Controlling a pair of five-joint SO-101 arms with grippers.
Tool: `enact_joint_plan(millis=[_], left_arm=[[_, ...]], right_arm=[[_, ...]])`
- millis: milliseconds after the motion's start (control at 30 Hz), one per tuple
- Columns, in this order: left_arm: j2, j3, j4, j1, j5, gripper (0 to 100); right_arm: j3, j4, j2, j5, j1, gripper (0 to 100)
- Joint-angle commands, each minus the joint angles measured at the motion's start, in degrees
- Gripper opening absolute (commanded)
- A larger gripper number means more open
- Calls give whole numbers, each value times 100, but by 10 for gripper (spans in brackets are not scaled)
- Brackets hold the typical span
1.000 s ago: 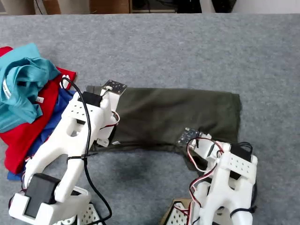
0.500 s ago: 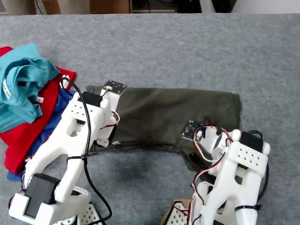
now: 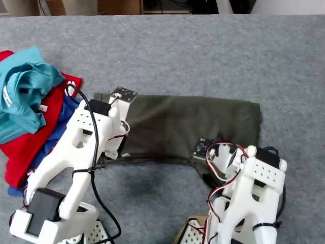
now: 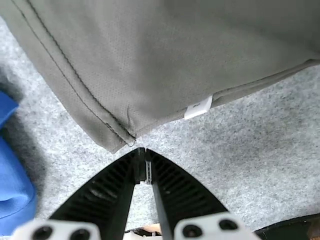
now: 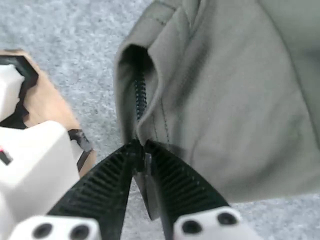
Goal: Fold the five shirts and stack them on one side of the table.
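Right end effector point(image 5: 143, 152) clenched on hem of olive shirt point(image 3: 177, 127), which lies folded mid-frame. Its arm swung right, then back, and the shirt barely moved. Left end effector point(image 4: 145, 164) clenched empty, just off shirt corner. Fold already started.

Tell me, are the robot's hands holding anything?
The right hand pinches the green shirt by a folded edge. The left hand is closed just off the shirt's corner, seemingly holding nothing.

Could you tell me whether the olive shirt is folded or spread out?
Folded: the olive shirt lies as a long rectangle with doubled layers at its edge; the right pincer pinches that edge.
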Motion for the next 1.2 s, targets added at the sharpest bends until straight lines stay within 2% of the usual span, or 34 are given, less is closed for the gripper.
enact_joint_plan(millis=[0, 200, 367, 600, 767, 833, 1167], left_arm=[[-154, -26, -35, -149, -18, 19], [-154, -26, -44, -598, -62, 19], [-198, -26, -44, -756, -352, 19], [-198, -26, -26, -756, -378, 19], [-198, -26, -35, -721, -378, 19], [-198, -26, -35, -730, -378, 19], [-198, -26, -35, -747, -378, 19]], right_arm=[[22, -44, -75, 88, -40, 10], [-66, 413, -75, 484, -48, 105], [-330, 492, -75, 492, -31, 111], [-716, 791, -75, 492, -31, 118], [-822, 844, -75, 501, -48, 231], [-813, 835, -57, 510, -66, 238], [585, -510, -40, 695, -40, 217]])
